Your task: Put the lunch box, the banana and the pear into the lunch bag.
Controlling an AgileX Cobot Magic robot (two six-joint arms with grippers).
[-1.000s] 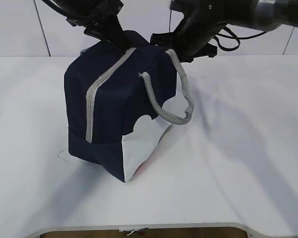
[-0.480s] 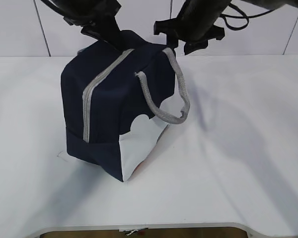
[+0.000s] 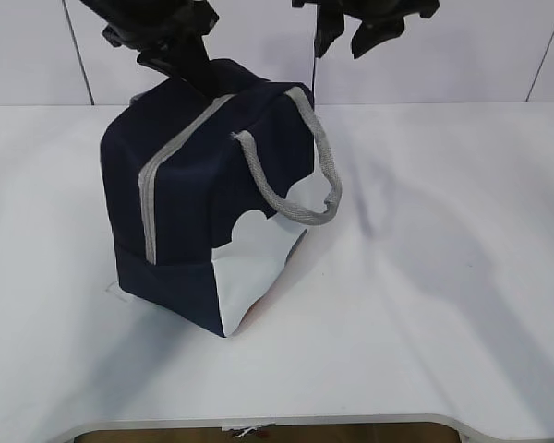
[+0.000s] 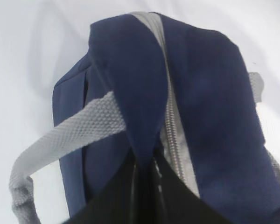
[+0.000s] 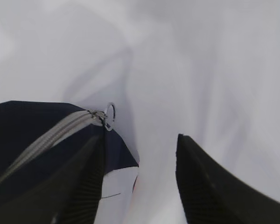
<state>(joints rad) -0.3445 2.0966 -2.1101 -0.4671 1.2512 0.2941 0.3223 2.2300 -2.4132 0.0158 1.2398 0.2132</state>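
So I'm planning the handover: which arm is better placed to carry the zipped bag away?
Probably the left. Its gripper is shut on the lunch bag at a fabric fold beside the closed zipper. The right gripper hangs open above the bag, holding nothing.

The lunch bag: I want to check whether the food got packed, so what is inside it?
Cannot tell. The lunch bag has its grey zipper closed along the top, so the contents are covered. The left gripper pinches its fabric.

left gripper (image 3: 192, 72): matte black, blocky housing at 11 o'clock | right gripper (image 3: 362, 32): black, angular prongs at 1 o'clock | right fingers (image 5: 206, 186): black, finely ribbed inner pads
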